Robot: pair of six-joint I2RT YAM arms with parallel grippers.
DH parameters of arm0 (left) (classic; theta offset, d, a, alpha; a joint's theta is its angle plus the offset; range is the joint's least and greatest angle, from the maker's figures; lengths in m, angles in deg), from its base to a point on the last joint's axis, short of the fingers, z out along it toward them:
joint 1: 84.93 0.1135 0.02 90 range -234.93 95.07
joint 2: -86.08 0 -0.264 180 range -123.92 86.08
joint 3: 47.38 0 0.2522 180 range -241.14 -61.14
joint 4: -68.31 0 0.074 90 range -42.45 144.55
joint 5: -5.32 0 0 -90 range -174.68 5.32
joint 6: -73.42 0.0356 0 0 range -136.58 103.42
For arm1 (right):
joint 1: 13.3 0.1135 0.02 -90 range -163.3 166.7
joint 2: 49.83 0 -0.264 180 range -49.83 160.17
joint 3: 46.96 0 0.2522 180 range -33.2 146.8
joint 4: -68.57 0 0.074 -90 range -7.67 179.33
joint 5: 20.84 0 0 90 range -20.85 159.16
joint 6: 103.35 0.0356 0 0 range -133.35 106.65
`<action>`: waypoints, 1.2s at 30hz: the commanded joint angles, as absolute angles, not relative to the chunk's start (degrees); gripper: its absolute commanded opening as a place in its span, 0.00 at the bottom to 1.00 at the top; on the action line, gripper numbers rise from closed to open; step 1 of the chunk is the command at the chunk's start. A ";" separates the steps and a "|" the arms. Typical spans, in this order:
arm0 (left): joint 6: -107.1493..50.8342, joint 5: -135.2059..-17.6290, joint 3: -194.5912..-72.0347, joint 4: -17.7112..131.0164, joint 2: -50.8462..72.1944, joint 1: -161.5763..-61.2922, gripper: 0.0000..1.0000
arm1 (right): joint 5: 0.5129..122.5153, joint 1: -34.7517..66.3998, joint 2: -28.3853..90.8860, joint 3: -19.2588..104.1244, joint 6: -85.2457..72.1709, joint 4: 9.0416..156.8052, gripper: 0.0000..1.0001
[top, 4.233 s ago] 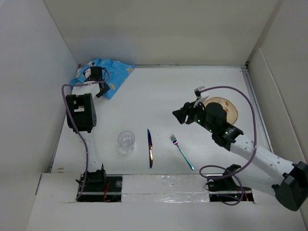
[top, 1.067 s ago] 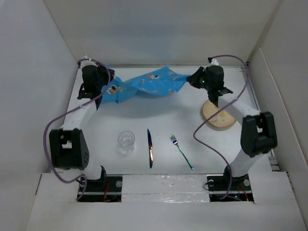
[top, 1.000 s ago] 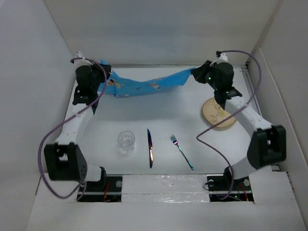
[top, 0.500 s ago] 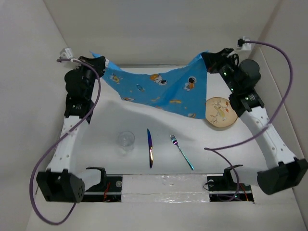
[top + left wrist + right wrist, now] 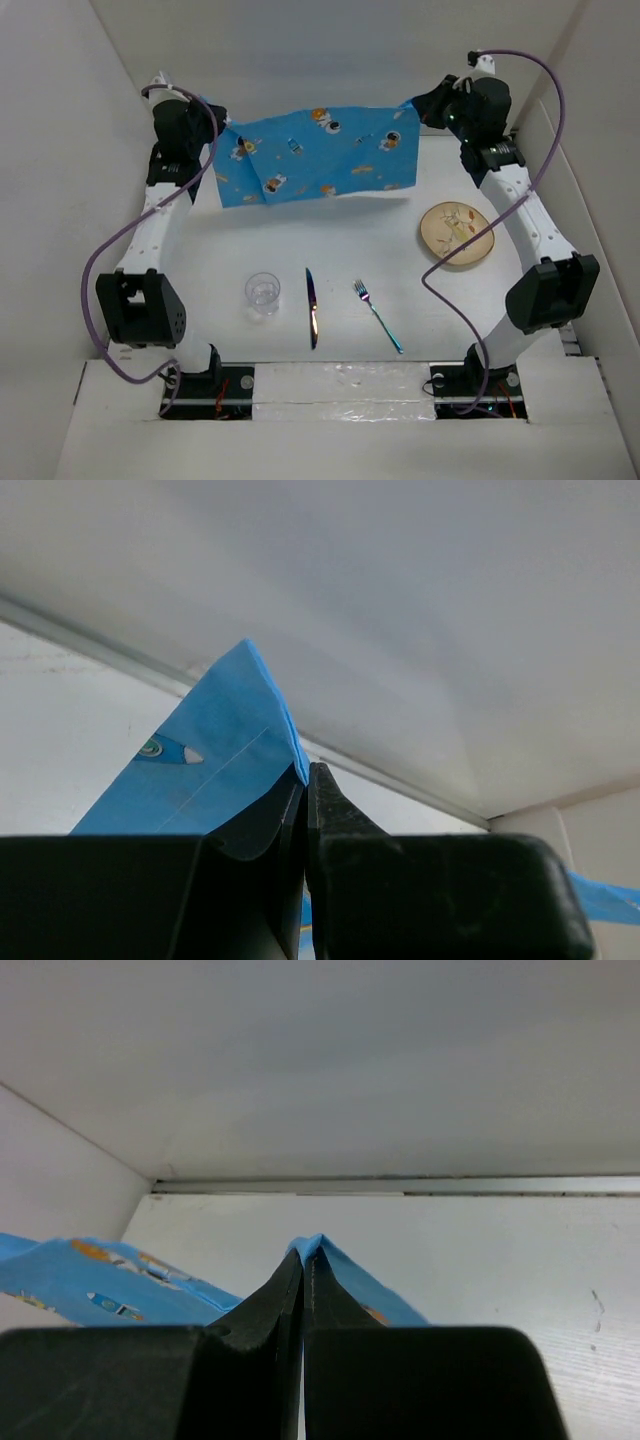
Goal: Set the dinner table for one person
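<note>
A blue cartoon-print placemat hangs stretched in the air above the far part of the white dinner table. My left gripper is shut on its left corner. My right gripper is shut on its right corner. The cloth's lower left part is folded up on itself. On the table nearer me lie a clear glass, a knife and a fork, with a round wooden plate at the right.
White walls close in the table at the back and both sides. Both arms reach high toward the back wall, with purple cables looping beside them. The arm bases sit at the near edge.
Both grippers have moved back toward the far wall, and the placemat now hangs flatter and higher between them. Glass, knife, fork and plate have not moved.
</note>
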State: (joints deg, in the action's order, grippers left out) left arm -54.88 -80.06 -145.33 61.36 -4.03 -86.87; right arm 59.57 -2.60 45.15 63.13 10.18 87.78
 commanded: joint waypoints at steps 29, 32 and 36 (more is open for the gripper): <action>-61.14 -77.30 -91.12 91.20 1.18 -86.60 0.00 | 59.58 -4.07 33.58 3.20 14.16 66.43 0.00; -60.96 -76.51 -90.33 91.11 2.14 -86.60 0.00 | 60.54 -4.07 30.60 0.99 14.77 67.91 0.00; -60.52 -75.63 -88.84 90.76 3.98 -86.60 0.00 | 60.45 -4.60 27.52 -1.47 14.86 68.53 0.00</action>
